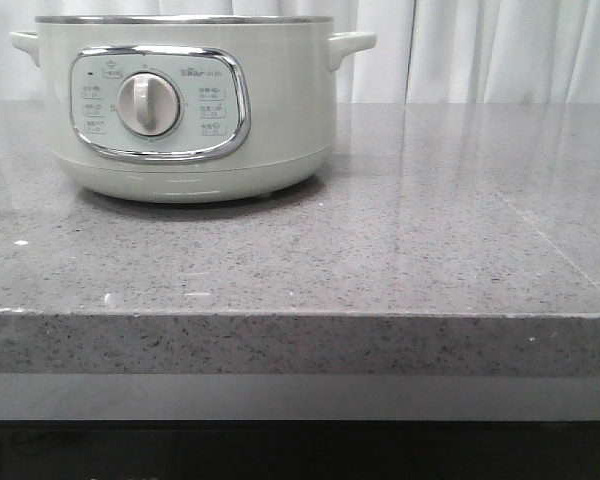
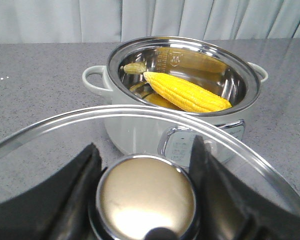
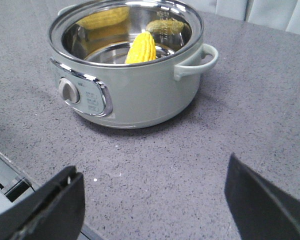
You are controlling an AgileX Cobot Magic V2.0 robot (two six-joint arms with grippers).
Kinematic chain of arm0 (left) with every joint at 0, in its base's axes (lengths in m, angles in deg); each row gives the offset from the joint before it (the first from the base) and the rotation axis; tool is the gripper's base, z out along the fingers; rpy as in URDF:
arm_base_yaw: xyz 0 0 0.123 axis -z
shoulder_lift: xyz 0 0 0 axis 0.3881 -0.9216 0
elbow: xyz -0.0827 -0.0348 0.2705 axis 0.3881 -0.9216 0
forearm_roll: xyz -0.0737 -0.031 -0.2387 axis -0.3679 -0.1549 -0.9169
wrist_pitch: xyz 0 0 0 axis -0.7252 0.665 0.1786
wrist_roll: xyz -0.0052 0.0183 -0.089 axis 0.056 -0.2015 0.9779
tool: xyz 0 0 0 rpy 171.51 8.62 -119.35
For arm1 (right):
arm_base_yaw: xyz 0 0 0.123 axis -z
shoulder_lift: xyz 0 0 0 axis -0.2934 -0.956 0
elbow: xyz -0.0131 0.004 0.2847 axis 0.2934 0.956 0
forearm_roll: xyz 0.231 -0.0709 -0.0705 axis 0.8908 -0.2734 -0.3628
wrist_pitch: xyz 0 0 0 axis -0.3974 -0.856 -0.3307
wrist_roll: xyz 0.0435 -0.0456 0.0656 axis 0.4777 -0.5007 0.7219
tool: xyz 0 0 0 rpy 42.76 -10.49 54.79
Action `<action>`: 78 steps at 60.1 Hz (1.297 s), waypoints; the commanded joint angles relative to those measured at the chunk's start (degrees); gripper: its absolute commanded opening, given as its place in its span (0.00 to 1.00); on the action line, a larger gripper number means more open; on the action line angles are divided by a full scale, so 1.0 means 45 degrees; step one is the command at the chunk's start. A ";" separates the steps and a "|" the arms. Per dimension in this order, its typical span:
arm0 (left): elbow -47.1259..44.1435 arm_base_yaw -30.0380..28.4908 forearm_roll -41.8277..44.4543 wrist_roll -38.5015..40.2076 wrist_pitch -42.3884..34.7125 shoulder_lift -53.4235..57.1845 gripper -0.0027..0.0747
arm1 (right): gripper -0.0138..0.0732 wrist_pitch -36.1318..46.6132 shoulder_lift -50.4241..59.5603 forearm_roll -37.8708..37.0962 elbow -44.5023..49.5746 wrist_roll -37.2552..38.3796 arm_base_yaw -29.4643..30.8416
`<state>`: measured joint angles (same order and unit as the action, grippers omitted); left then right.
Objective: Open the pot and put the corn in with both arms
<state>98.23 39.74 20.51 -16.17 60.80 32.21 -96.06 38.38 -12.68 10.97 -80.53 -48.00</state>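
Front view: pot stands at ten o'clock on the table, uncovered, corn lying inside. Left gripper clamps the glass lid's knob; right gripper hangs spread, empty.

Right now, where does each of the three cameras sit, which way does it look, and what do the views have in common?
Front view: low at the counter edge, facing forward at the pot; no arm shows.
Left wrist view: on the left arm, looking over the held glass lid into the pot at the corn; the left claw grips the lid knob.
Right wrist view: on the right arm, looking down at the pot; the right claw is open and empty.
Shared: all three show the pot; both wrist views show the corn.
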 commanded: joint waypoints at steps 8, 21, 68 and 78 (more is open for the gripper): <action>0.0492 -0.0015 -0.0217 0.0086 -0.1956 0.0016 0.32 | 0.84 0.1181 0.1101 -0.0002 0.0273 -0.0081 0.0079; 0.0492 -0.0015 -0.0217 0.0086 -0.1988 0.0016 0.32 | 0.84 0.0812 0.1126 -0.0002 0.0289 -0.0081 0.0079; 0.4463 0.1703 -0.0531 0.0068 -0.5408 -0.6494 0.32 | 0.84 0.0812 0.1126 -0.0002 0.0289 -0.0081 0.0079; 0.5955 0.1849 -0.0531 0.0068 -0.5706 -0.8522 0.32 | 0.84 0.0812 0.1126 -0.0002 0.0289 -0.0081 0.0079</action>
<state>119.75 47.55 18.77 -16.17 44.55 -4.20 -96.41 43.20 -12.68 13.84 -80.53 -48.00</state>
